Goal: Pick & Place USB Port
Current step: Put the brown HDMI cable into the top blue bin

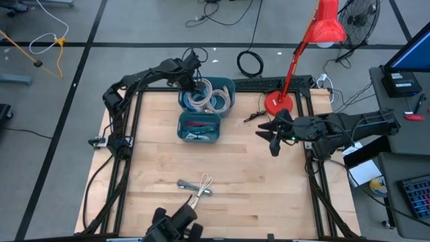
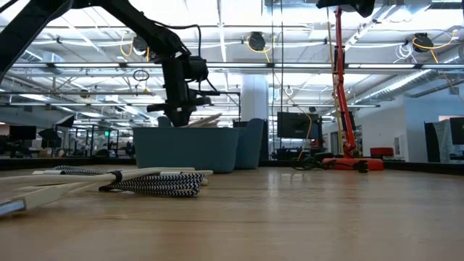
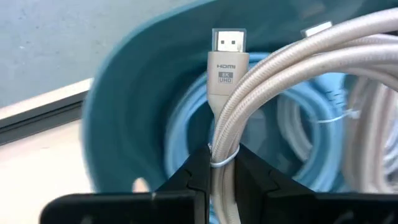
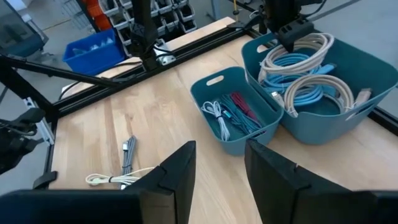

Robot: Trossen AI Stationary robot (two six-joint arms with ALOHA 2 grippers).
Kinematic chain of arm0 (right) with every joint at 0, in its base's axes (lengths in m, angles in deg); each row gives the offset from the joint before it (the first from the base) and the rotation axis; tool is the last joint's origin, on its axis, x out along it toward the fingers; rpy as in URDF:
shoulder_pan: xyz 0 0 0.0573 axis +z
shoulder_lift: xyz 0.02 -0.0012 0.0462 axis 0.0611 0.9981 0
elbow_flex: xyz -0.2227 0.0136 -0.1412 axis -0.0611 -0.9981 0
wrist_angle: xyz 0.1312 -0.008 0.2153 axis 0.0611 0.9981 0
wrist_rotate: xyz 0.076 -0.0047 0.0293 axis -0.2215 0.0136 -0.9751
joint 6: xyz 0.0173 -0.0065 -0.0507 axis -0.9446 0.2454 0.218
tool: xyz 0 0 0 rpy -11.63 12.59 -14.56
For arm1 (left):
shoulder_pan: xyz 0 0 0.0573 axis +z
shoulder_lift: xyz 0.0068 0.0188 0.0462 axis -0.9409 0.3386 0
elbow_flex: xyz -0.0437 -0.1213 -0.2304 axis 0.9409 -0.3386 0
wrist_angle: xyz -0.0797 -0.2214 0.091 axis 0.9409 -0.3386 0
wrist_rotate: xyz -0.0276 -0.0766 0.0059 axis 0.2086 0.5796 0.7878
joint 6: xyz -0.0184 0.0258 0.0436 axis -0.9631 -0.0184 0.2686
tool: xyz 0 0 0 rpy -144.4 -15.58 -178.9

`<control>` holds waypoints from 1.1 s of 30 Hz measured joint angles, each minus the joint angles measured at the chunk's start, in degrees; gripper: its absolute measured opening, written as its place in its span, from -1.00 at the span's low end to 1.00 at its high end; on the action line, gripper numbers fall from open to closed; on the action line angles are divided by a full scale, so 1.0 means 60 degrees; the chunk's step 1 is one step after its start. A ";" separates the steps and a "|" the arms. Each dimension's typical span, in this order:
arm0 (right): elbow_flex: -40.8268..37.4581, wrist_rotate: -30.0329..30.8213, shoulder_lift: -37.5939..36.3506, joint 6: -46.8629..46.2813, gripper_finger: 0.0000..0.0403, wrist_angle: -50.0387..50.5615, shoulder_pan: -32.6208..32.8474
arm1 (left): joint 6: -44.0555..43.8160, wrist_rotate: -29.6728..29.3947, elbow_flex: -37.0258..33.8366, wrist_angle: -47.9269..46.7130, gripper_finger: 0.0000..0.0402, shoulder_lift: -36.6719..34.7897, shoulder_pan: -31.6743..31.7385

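Observation:
A large teal bin [image 1: 225, 86] at the table's far edge holds coiled beige and light-blue cables [image 4: 298, 87]. In front of it stands a smaller teal bin [image 1: 199, 128] with thin red, blue and white cables [image 4: 233, 112]. My left gripper [image 1: 195, 84] reaches into the large bin and is shut on a beige braided HDMI cable [image 3: 261, 68]. My right gripper [image 4: 221, 162] hangs open over the table's right side [image 1: 272, 138], touching nothing. Two bundled cables [image 1: 198, 186], one beige and one black-and-white braided [image 2: 152, 183], lie on the table near its near edge. My left gripper pinches the beige HDMI cable between its two fingers where several strands are bundled by a thin tie [image 3: 219, 149], just behind the plug. The plug [image 3: 227, 53], marked HDMI 8K UHD, sticks out beyond the fingertips. Beige strands [image 2: 206, 119] show above the bin's rim.
A red desk lamp stands with its base [image 1: 278, 102] on the table's far right corner, with a small black cable [image 1: 254, 116] beside it. Bare wood lies between the bins and the near cables. A black frame [image 1: 127, 114] runs around the table's edges.

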 joint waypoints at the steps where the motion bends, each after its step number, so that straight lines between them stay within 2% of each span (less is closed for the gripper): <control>1: 0.0000 0.0000 -0.0007 0.0003 -0.36 0.0004 -0.0023 | 0.0061 -0.0097 0.0000 -0.0057 -0.82 0.0000 0.0002; 15: 0.0000 0.0023 -0.0030 0.0033 -0.36 -0.0047 -0.0099 | 0.0896 -0.0780 0.0000 -0.0721 -0.81 0.0000 -0.0005; 17: 0.0000 0.0026 -0.0037 0.0033 -0.36 -0.0073 -0.0099 | 0.0943 -0.0780 0.0000 -0.0725 -0.72 0.0000 -0.0022; 22: 0.0000 0.0029 -0.0047 0.0029 -0.36 -0.0192 -0.0095 | 0.0927 -0.0767 0.0000 -0.0680 -0.33 0.0002 -0.0052; 25: 0.0000 0.0027 -0.0047 -0.0004 -0.36 -0.0193 -0.0095 | 0.0921 -0.0731 0.0000 -0.0667 -0.20 -0.0001 -0.0059; 29: 0.0000 0.0025 -0.0047 -0.0036 -0.36 -0.0193 -0.0095 | 0.0779 -0.0599 0.0000 -0.0781 -0.14 -0.0083 -0.0124; 33: 0.0000 0.0025 -0.0047 -0.0040 -0.36 -0.0193 -0.0091 | 0.0810 0.0281 0.0000 -0.1017 -0.25 -0.0295 -0.0250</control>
